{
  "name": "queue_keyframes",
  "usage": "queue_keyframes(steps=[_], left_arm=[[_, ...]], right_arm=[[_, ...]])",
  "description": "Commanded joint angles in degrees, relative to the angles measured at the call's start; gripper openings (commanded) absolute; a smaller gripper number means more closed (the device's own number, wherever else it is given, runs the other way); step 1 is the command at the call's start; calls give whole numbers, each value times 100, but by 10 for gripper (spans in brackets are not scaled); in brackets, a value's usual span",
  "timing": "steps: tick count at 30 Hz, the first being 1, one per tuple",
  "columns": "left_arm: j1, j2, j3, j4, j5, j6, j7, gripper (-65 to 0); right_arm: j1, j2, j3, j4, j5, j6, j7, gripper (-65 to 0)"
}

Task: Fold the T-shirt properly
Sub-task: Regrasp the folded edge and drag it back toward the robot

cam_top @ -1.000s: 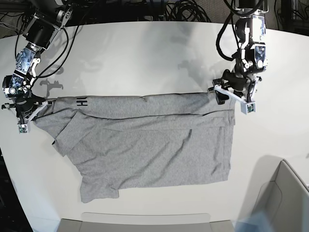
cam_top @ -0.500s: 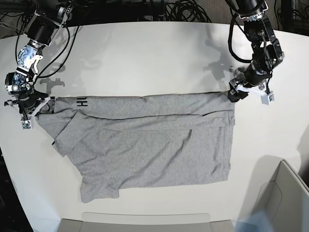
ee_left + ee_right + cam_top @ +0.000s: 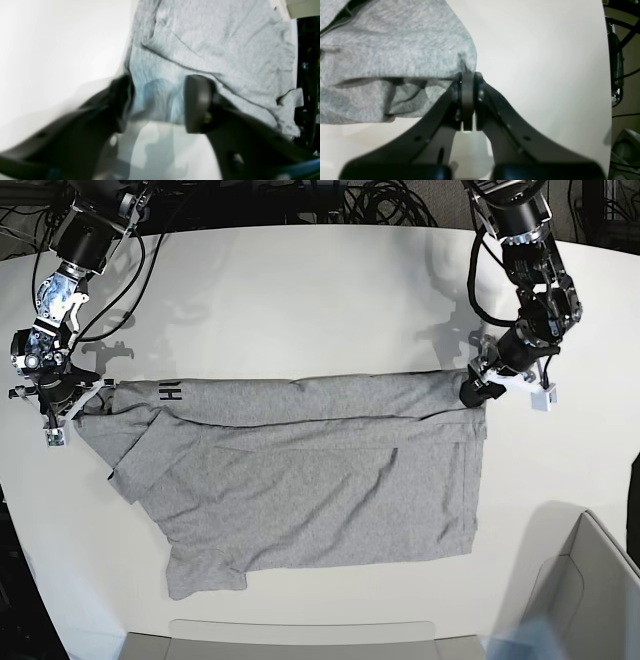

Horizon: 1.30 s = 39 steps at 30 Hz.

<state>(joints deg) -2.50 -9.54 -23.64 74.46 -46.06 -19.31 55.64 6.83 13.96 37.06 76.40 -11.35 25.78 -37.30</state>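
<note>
The heather-grey T-shirt (image 3: 320, 480) lies spread across the white table, its top part folded down, with black letters showing near the upper left. My right gripper (image 3: 70, 405) is at the shirt's left corner. In the right wrist view it (image 3: 468, 80) is shut on a pinch of the T-shirt (image 3: 395, 50). My left gripper (image 3: 476, 390) is at the shirt's upper right corner. The left wrist view shows this gripper (image 3: 158, 100) open, fingers (image 3: 197, 102) apart, with the hem corner of the T-shirt (image 3: 212, 37) lying between them on the table.
A grey bin (image 3: 590, 600) stands at the lower right corner. A pale tray edge (image 3: 300, 640) runs along the table's near side. Black cables (image 3: 380, 205) lie behind the far edge of the table (image 3: 300, 290).
My left gripper swung out to the right, off the shirt's corner, then came back down onto that corner with its jaws open. My right gripper has kept its hold and barely moved.
</note>
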Motion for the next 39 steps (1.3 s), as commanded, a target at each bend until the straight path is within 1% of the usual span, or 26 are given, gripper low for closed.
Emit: queue_keyframes(steps=[1,4,5,8,11,13,15,17,22,25,27,30,34,37,39], left_arm=[[-44,-35,188,-83,189,98,225,-449],[-185,-44,417,-461,189,116,225,-621],[-246,-70,434,-637,189,89,217,-650],[-334,-237,408,-901,189,89,225,-650],[-308,-413,399,-918,180,89,225,-650],[-299,-457,390,-918,180,89,225,-650],[-290,-475,390,-909,180,89,225,-650],[-246,-554,390,-909,171,81,234,-650],[-141,-580,390,-909,171,81,234,-650],[-141,-580,390,-909,171,81,234,-650],[-132,-580,390,-909,171,81,234,-650],[-132,-580,399,-909,171,72,234,-650],[-132,-580,399,-909,171,72,436,-650],[-123,-580,399,-909,171,72,480,-650],[-35,-712,381,-901,162,72,691,-650]], right_arm=[[148,103,17,101,41,-7,104,-650],[174,139,17,101,41,-7,104,-650],[174,147,17,92,41,-7,104,-650],[288,165,26,92,50,-7,104,-650],[324,323,26,-58,67,-7,104,-650],[543,367,26,-365,59,-7,112,-650],[658,569,26,-655,59,-7,112,-650],[702,648,17,-884,85,2,121,-650],[869,657,8,-981,76,37,121,-650],[974,666,-185,-954,59,451,112,-650],[1000,666,-203,-954,59,547,104,-650],[1000,648,-211,-954,59,547,104,-650],[965,631,-211,-998,59,547,104,-650],[948,631,-176,-981,59,547,104,-650],[798,657,-167,-937,59,547,95,-650]])
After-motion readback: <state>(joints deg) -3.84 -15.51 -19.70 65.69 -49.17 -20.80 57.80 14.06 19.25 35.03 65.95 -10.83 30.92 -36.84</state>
